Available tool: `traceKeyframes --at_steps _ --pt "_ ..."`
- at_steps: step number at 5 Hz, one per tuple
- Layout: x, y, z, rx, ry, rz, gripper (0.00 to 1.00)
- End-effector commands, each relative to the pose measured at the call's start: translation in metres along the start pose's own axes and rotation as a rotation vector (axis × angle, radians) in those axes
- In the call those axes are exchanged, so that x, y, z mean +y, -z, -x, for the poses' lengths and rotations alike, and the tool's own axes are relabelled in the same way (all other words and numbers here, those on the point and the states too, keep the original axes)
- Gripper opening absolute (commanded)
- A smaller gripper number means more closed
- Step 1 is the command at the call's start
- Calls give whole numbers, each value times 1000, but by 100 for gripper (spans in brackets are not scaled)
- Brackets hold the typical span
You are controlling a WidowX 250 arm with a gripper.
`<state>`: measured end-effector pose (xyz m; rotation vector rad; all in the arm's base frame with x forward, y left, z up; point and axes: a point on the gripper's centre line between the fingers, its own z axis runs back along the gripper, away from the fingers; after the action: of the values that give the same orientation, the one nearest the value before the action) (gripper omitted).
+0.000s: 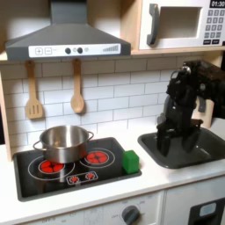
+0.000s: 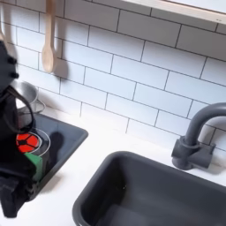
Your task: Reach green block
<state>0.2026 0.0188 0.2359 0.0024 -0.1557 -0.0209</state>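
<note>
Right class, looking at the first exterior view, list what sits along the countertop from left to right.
Steel pot on the hob → green block at the hob's right edge → gripper hanging over the sink.

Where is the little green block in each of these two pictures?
First exterior view: the green block sits low and centre, at the right front corner of the black hob.
Second exterior view: it peeks out at the left edge, partly behind the dark arm.
Shared landmark: the hob's red burner rings beside it.
</note>
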Motion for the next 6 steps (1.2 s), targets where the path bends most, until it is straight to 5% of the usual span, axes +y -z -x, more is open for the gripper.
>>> traceKeyframes --at_steps 1,6 --pt "0 8 -31 -20 -1 -4 100" --pt "20 45 -78 -13 -17 -53 100"
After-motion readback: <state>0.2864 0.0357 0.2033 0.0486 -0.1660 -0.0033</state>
